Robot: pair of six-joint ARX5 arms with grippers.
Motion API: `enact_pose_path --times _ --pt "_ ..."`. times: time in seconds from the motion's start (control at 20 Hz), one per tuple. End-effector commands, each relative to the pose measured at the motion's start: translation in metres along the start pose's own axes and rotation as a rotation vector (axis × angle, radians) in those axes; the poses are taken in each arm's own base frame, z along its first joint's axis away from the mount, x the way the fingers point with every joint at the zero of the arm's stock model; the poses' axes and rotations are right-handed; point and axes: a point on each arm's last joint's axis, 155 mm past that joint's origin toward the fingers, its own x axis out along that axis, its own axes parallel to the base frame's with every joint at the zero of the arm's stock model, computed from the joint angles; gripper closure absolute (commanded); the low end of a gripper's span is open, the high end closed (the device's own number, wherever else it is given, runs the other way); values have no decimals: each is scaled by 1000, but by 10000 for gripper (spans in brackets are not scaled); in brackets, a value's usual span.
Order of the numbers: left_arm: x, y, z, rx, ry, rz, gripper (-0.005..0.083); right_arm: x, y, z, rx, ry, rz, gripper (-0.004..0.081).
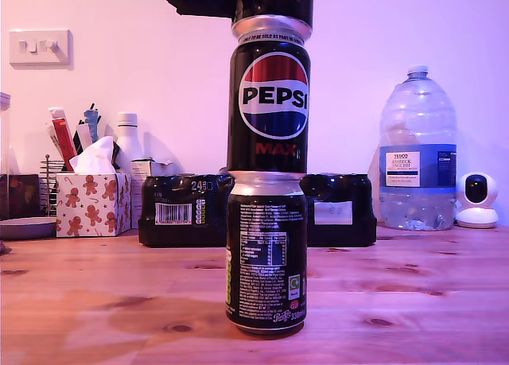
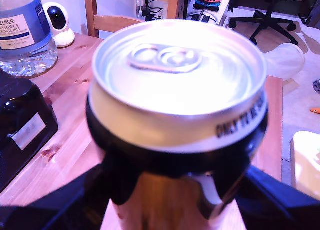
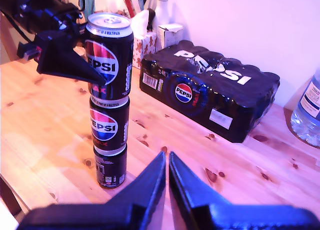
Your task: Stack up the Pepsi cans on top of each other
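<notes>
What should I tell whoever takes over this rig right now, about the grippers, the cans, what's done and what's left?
My first gripper is shut on the top can, fingers on both sides.
My second gripper is shut and holds nothing, off to the side of the stack.
Three Pepsi cans stand in one column on the table: bottom can, middle can, then the top can.
Done: all three are stacked.
Left: likely open my first gripper gently and back away without nudging the column.
</notes>
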Motion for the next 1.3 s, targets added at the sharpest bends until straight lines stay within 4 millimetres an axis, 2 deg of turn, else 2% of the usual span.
enact_pose_path --times 0.0,0.2,0.45,0.85,1.25 --pt "6 -2 -20 -26 43 -14 385 5 4 -3 3 9 19 780" --pt "5 -4 -29 -53 78 -20 384 5 4 -3 28 8 19 780" --pt "5 -5 -30 -57 83 -23 384 5 8 0 29 -2 41 780" --pt "-2 0 -15 5 29 19 384 5 8 0 69 -4 41 780" --pt "-3 2 -8 37 -29 36 384 5 8 0 80 -2 41 780"
